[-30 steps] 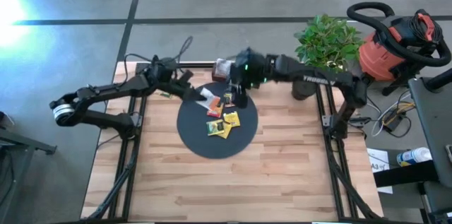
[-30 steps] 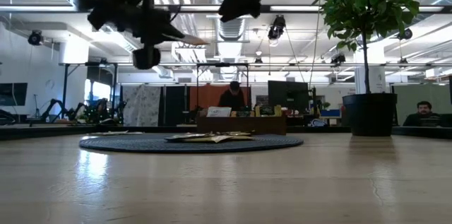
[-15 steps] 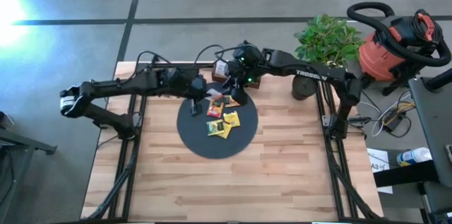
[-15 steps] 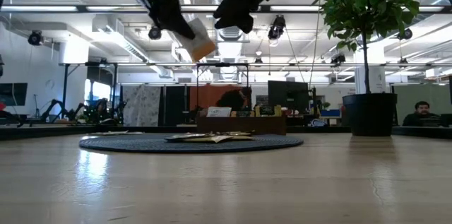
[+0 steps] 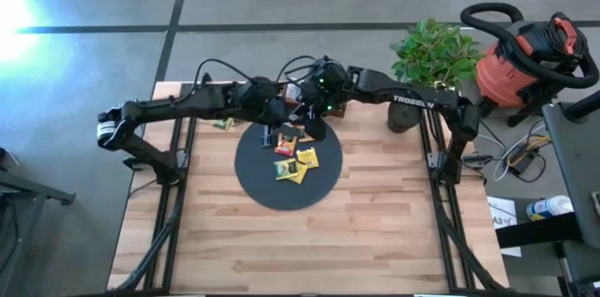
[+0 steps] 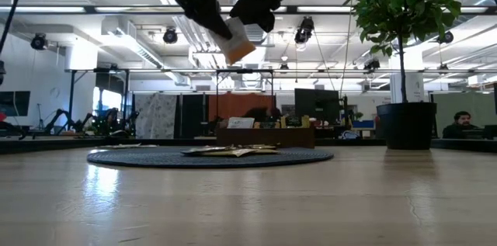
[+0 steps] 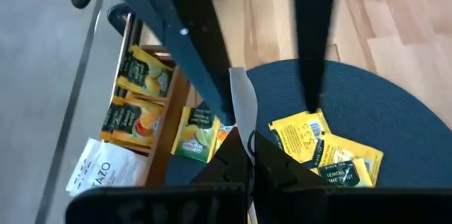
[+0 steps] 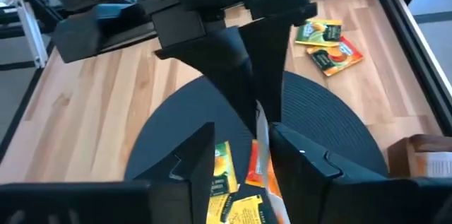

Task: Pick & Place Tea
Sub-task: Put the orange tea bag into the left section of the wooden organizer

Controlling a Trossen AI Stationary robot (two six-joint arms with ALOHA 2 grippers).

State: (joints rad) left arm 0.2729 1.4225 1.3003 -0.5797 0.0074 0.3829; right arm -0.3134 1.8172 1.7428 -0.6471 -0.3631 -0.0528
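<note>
We are looking at an open-plan robotics lab or office. At the low view's centre, people (image 6: 464, 124) sit at monitors (image 6: 316, 106) under exposed ceiling ducts (image 6: 140, 36); at the high view's right edge, a shop vacuum (image 5: 525, 58) stands on grey concrete floor (image 5: 84, 72) beside the wooden table (image 5: 375, 222).

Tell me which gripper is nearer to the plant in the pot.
The right. The right gripper is at the black disc's far edge, on the potted plant's side; the left gripper is beside it, farther from the plant.
</note>
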